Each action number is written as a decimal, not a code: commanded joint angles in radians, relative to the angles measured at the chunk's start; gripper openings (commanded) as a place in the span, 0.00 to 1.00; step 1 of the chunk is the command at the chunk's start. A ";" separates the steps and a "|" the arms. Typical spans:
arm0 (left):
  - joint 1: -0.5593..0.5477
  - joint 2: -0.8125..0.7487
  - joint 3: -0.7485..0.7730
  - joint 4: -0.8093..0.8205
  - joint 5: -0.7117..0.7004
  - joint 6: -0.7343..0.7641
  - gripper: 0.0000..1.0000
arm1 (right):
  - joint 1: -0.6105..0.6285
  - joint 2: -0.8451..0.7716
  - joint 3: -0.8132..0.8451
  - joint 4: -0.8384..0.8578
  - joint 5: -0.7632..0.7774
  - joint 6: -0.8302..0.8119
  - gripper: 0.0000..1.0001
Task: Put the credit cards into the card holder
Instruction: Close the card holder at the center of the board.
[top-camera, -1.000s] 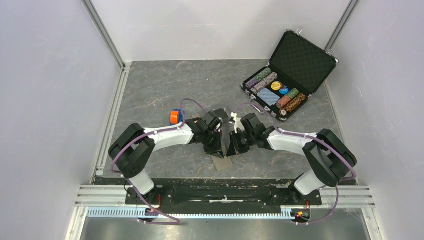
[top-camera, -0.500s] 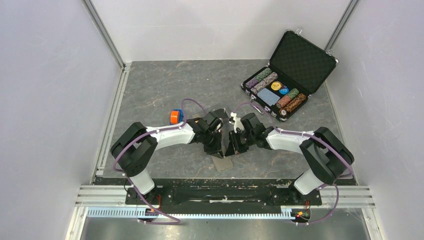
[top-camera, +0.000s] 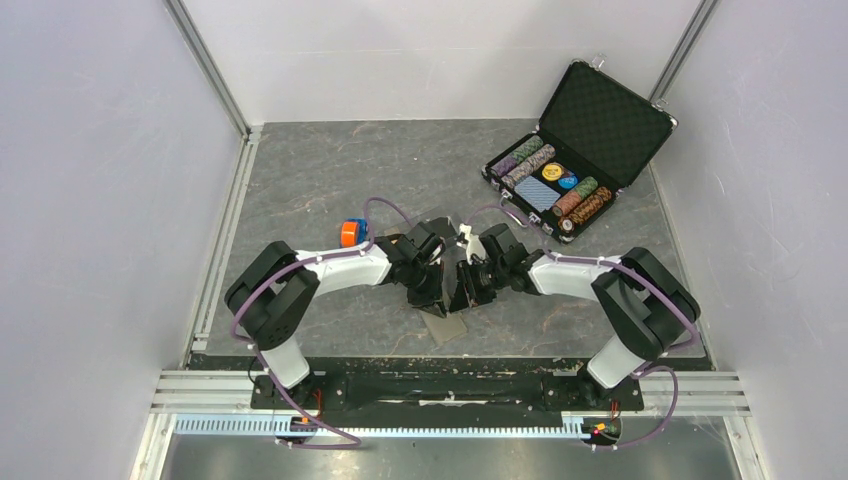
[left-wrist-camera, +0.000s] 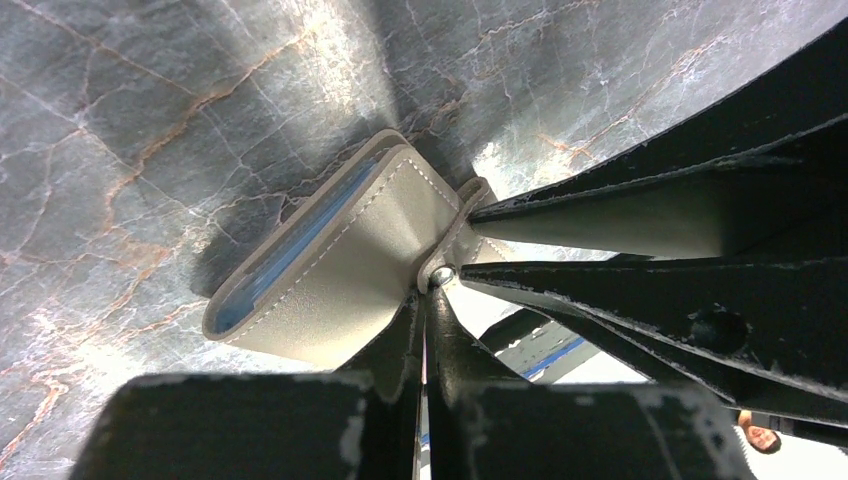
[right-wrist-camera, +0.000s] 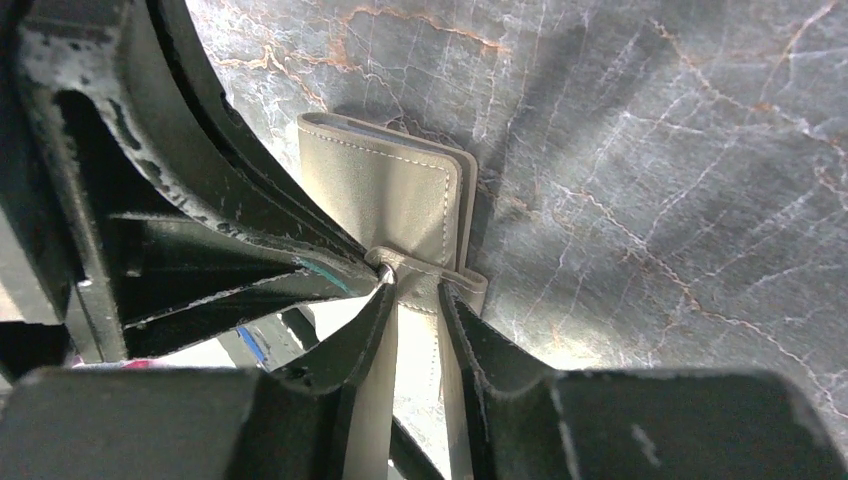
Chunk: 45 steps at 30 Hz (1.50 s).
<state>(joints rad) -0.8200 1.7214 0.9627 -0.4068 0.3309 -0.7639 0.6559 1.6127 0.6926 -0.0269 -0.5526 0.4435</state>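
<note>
The grey-taupe card holder (top-camera: 446, 326) lies near the table's front middle, folded, with pale blue showing inside its edge in the left wrist view (left-wrist-camera: 340, 270). My left gripper (top-camera: 438, 290) is shut, its tips pinching the holder's snap tab (left-wrist-camera: 440, 272). My right gripper (top-camera: 464, 288) is part open at the holder's flap, with taupe material between its fingers (right-wrist-camera: 415, 300). The two grippers meet tip to tip over the holder (right-wrist-camera: 390, 190). No credit cards show as separate things; whether any sit inside the holder I cannot tell.
An open black poker-chip briefcase (top-camera: 580, 150) with chips and a blue deck stands at the back right. A small orange and blue roll (top-camera: 349, 233) lies left of the left gripper. White walls and rails bound the table.
Both arms have drawn in a little, elbows closer together. The grippers stay joined at the card holder, which has hardly moved.
</note>
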 joint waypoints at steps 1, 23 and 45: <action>-0.010 0.046 -0.030 -0.015 -0.051 0.033 0.02 | 0.039 0.070 0.030 -0.079 0.070 -0.061 0.24; -0.010 -0.098 0.001 0.019 -0.033 0.003 0.02 | 0.039 -0.118 0.093 -0.089 0.106 -0.040 0.27; -0.019 -0.039 -0.028 0.007 0.007 -0.031 0.02 | 0.027 -0.047 0.064 -0.044 0.003 -0.033 0.26</action>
<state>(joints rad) -0.8322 1.6627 0.9440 -0.4168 0.3206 -0.7658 0.6827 1.5558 0.7589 -0.1135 -0.5167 0.4026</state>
